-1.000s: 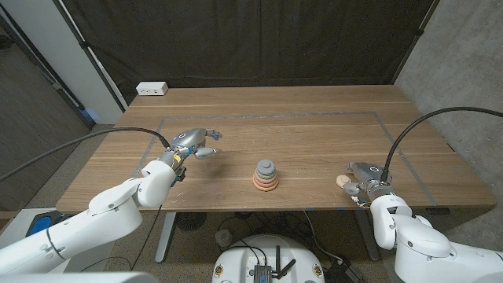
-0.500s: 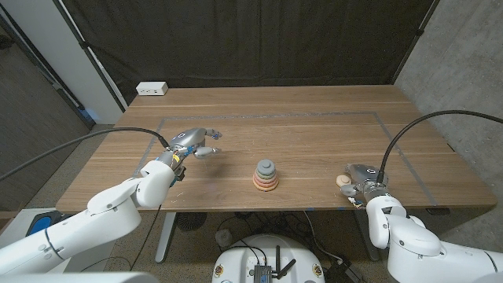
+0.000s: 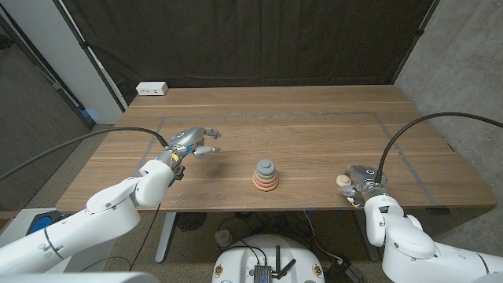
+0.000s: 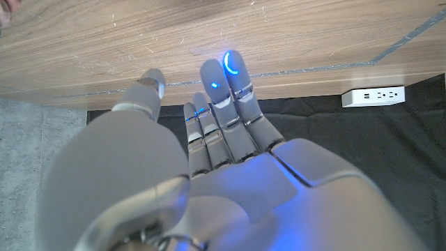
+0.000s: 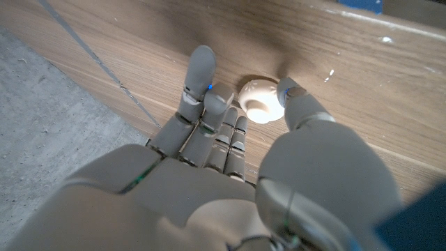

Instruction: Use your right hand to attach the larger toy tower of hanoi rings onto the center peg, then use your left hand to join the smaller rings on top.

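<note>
Centrally, ring stack amid bare wood, left robot hand released, right robot hand near front edge, touching cream ring, grasp unclear.

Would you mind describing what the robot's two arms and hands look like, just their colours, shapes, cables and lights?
Both arms are smooth, rounded white shells. A black cable arcs to each wrist. The left hand and right hand are silver-grey metal with segmented fingers. Blue lights glow on the left fingertips, and the right hand's fingers have pale grey tips.
</note>
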You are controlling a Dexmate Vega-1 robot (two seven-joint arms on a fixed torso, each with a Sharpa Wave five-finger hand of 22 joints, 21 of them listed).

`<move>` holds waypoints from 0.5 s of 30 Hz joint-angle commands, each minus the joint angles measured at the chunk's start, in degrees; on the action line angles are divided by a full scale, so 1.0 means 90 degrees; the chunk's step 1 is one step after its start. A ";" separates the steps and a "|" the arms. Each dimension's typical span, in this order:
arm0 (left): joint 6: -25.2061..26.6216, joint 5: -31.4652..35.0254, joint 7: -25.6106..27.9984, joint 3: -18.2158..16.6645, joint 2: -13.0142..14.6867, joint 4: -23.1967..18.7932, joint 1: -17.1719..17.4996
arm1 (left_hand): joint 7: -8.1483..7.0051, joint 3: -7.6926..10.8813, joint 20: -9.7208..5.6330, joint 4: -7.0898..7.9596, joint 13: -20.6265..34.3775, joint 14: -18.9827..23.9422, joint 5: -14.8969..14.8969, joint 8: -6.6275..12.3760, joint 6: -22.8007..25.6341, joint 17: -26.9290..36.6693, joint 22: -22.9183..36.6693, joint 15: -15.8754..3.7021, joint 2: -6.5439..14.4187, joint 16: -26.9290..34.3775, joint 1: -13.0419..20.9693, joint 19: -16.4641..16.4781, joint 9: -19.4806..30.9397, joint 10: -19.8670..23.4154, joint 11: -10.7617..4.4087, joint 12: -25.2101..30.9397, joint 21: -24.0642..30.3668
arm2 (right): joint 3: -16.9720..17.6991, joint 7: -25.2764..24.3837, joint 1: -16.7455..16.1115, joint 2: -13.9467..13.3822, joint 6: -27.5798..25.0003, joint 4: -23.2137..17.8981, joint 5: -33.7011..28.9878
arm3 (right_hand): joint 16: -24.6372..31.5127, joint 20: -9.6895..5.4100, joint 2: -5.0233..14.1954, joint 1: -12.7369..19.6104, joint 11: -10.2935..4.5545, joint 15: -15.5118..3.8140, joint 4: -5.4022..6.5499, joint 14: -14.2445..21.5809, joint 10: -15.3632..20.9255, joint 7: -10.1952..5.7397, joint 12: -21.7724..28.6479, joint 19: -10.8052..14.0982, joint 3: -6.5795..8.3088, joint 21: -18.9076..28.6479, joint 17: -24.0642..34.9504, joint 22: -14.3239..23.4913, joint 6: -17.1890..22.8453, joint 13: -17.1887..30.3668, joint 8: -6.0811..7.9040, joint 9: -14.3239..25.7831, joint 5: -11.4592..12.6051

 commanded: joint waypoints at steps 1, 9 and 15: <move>-0.0020 -0.0037 -0.0008 -0.0084 0.0005 0.0069 0.0045 | -0.0014 0.0069 -0.0900 0.0002 0.0016 0.0017 0.0038 -0.0029 0.0055 0.0024 -0.0002 -0.0637 0.0043 -0.0017 -0.0005 0.0035 0.0034 0.0064 0.0008 0.0013 -0.0017 | -0.0094 0.0698 0.0151 0.0084 -0.0009 0.0148 -0.0481 | -0.0023 -0.0503 0.0029 0.0015 0.0020 -0.0435 -0.0011 0.0047 0.0061 0.0020 0.0071 0.0015 -0.0030 0.0051 0.0021 0.0018 0.0068 0.0026 0.0057 -0.0007 -0.0005; -0.0041 -0.0056 -0.0011 -0.0063 -0.0016 0.0102 0.0031 | -0.0012 0.0100 -0.0902 -0.0005 0.0019 0.0020 0.0042 -0.0033 0.0077 0.0028 -0.0001 -0.0638 0.0048 -0.0024 -0.0017 0.0032 0.0040 0.0084 -0.0002 0.0004 -0.0020 | -0.0207 0.0875 0.0264 0.0034 -0.0009 0.0129 -0.0538 | -0.0009 -0.0503 0.0054 0.0030 0.0029 -0.0434 -0.0012 0.0094 0.0118 0.0011 0.0093 0.0017 -0.0040 0.0052 0.0057 0.0015 0.0098 0.0029 0.0063 -0.0014 -0.0008; -0.0078 -0.0074 -0.0012 -0.0022 -0.0050 0.0145 0.0000 | -0.0015 0.0110 -0.0895 -0.0005 0.0021 0.0034 0.0042 -0.0038 0.0076 0.0039 0.0000 -0.0637 0.0051 -0.0015 -0.0023 0.0030 0.0043 0.0092 0.0000 0.0002 -0.0020 | -0.0306 0.1223 0.0333 -0.0043 -0.0009 0.0077 -0.0806 | -0.0033 -0.0504 0.0069 0.0041 -0.0013 -0.0435 -0.0014 0.0095 0.0195 0.0000 0.0119 0.0018 -0.0051 0.0047 0.0053 0.0004 0.0154 0.0037 0.0081 -0.0020 -0.0009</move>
